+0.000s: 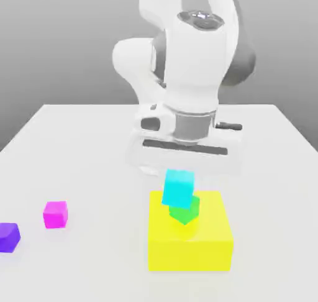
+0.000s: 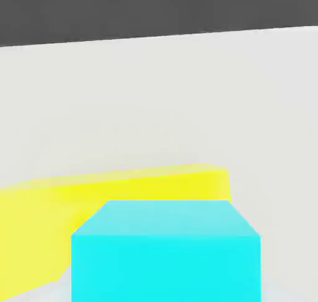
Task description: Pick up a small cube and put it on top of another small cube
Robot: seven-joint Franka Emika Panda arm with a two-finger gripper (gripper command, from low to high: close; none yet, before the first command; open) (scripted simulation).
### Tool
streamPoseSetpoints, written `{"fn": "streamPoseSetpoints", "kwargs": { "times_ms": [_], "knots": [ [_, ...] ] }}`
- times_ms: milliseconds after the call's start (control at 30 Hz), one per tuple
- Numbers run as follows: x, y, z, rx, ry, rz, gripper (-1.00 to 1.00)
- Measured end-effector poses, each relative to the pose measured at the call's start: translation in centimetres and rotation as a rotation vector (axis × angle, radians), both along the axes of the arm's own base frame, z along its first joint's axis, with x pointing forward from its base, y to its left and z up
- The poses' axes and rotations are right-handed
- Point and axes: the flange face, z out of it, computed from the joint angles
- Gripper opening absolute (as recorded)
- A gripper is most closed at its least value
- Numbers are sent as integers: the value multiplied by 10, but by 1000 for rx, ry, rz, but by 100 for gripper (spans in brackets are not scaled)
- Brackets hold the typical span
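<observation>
Cyan cube (image 1: pixel 179 189) is held tilted over the green cube (image 1: pixel 185 210), which rests on the yellow block (image 1: pixel 190 232). End effector (image 1: pixel 181 164) hangs just above; it grips the cyan cube. Risk: off-centre and skewed, cyan could topple onto the block once released.

Table (image 1: pixel 81 145) open; magenta cube (image 1: pixel 55 214) and purple cube (image 1: pixel 8 237) well apart.

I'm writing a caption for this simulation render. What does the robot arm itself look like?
The arm is glossy white with thick, rounded segments and darker grey at the joints. A silver-grey ring sits at the wrist above a wide, flat white hand with dark slots. No cables or markings are visible.
</observation>
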Motion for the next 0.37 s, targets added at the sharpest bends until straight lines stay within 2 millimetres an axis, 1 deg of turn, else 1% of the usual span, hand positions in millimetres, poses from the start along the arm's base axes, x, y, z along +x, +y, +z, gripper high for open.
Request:
{"fn": "streamPoseSetpoints", "kwargs": {
  "times_ms": [67, 100, 167, 267, 300, 367],
  "knots": [
    [-16, 3, 9, 28, 0, 70, -100],
    [-21, 3, 8, 39, 0, 95, -100],
    [-24, 4, -8, 46, -1, 113, -100],
    [-26, 4, -42, 47, -1, 118, -100],
    [-26, 4, -49, 47, -1, 118, 100],
    [-26, 4, -49, 47, -1, 118, 100]
  ]
}}
